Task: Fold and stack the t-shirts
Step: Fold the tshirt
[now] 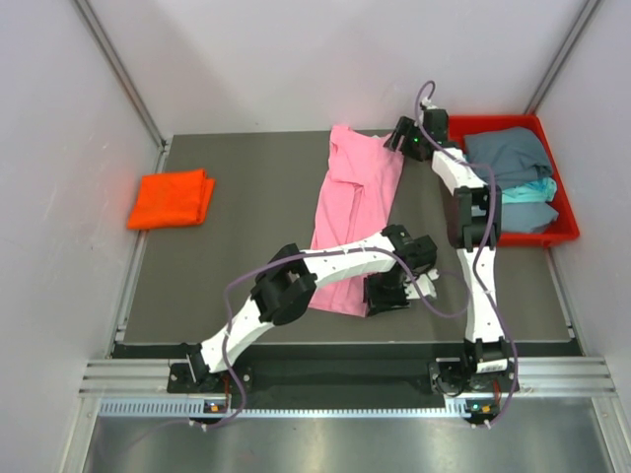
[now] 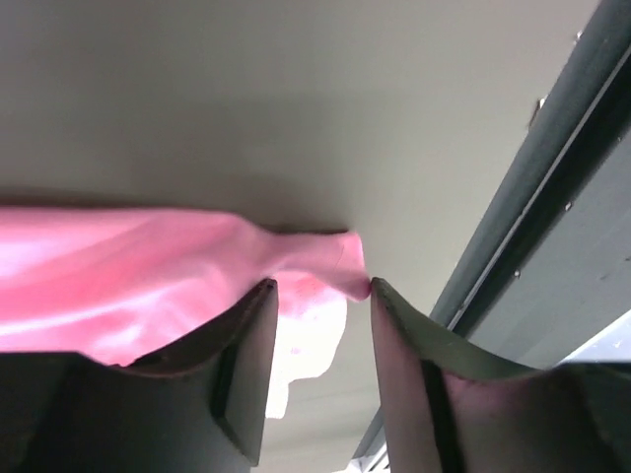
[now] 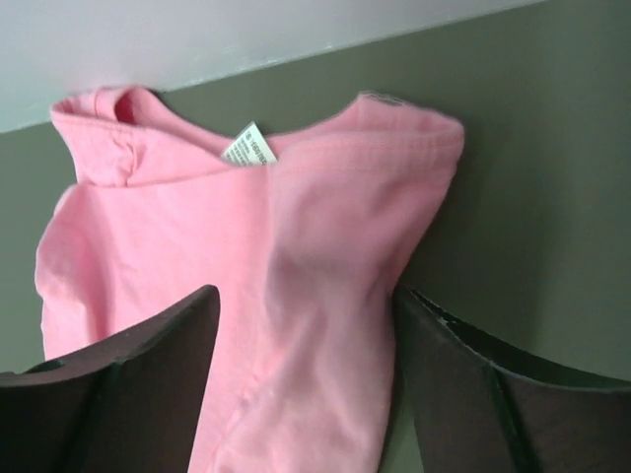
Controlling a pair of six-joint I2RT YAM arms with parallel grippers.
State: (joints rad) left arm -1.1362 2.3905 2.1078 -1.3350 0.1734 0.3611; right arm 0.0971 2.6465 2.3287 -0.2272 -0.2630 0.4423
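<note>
both sets of jaws stand apart, holding nothing: left gripper [image 2: 320, 288] at the near hem corner of the pink t-shirt [image 1: 357, 212], right gripper [image 3: 306, 296] over its collar. the shirt lies skewed mid-table (narrow, lengthwise). a fingertip snagging cloth could drag it crooked.

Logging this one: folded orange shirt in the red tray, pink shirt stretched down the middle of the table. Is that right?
One slip. The top external view shows the folded orange shirt lying at the left edge of the table, not in the red tray. The pink shirt does lie stretched down the middle.
</note>
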